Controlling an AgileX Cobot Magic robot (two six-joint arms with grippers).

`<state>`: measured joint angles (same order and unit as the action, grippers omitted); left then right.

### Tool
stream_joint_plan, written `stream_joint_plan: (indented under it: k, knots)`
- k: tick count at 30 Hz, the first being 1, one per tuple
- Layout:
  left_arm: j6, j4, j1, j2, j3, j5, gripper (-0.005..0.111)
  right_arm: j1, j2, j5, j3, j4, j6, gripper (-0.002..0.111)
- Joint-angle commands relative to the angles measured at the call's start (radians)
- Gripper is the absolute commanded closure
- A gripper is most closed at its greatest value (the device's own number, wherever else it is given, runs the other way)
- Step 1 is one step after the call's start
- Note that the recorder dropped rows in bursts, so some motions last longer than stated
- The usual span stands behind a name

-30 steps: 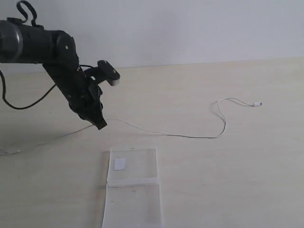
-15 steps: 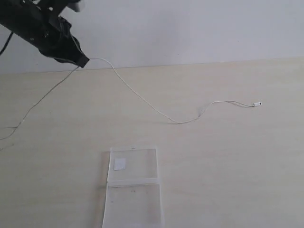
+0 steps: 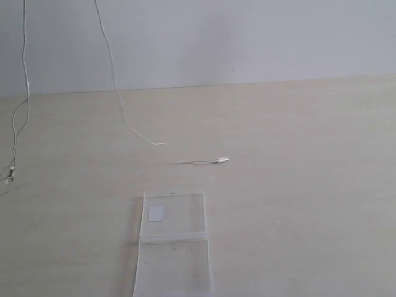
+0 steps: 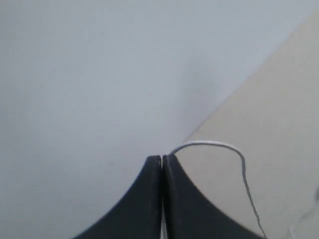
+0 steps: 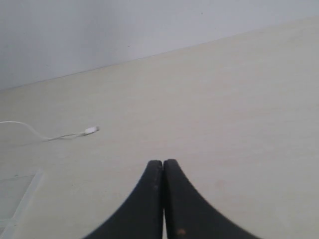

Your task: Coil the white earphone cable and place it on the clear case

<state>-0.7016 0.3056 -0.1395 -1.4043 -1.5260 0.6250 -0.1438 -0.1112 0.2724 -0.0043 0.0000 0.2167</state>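
Observation:
The white earphone cable (image 3: 115,86) hangs in two strands from above the top edge of the exterior view. One strand drops to the table and ends in the plug (image 3: 220,161). The other falls at the far left, where a small piece (image 3: 9,176) dangles near the table. In the left wrist view my left gripper (image 4: 162,158) is shut on the cable (image 4: 219,145), which loops out beside its tips. The clear case (image 3: 179,253) lies opened flat at the front, with its white sticker (image 3: 156,213) on the far half. My right gripper (image 5: 163,162) is shut on nothing above the table. Neither gripper shows in the exterior view.
A pale wall (image 3: 247,37) rises behind the light wooden table (image 3: 309,185). The right wrist view catches the plug (image 5: 92,129) and a corner of the case (image 5: 17,191) off to one side.
My left arm has risen out of the exterior view with the cable in its grip. The cable now hangs steeply, and its plug end has been dragged left across the table toward the case.

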Motion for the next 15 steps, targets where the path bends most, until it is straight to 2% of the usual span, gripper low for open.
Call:
stream_joint_plan:
  k: [1,9,15]
  knots:
    - [0.012,-0.015,0.002,0.015,-0.071,-0.027,0.107,0.005,0.005,-0.004,0.004,0.0,-0.007,0.108]
    - [0.023,-0.017,0.002,0.015,-0.195,-0.027,0.107,0.005,0.005,-0.004,0.004,0.0,-0.007,0.108]
    - [0.023,-0.022,0.002,0.015,-0.269,0.025,0.107,0.005,0.005,-0.004,0.004,0.0,-0.007,0.108]
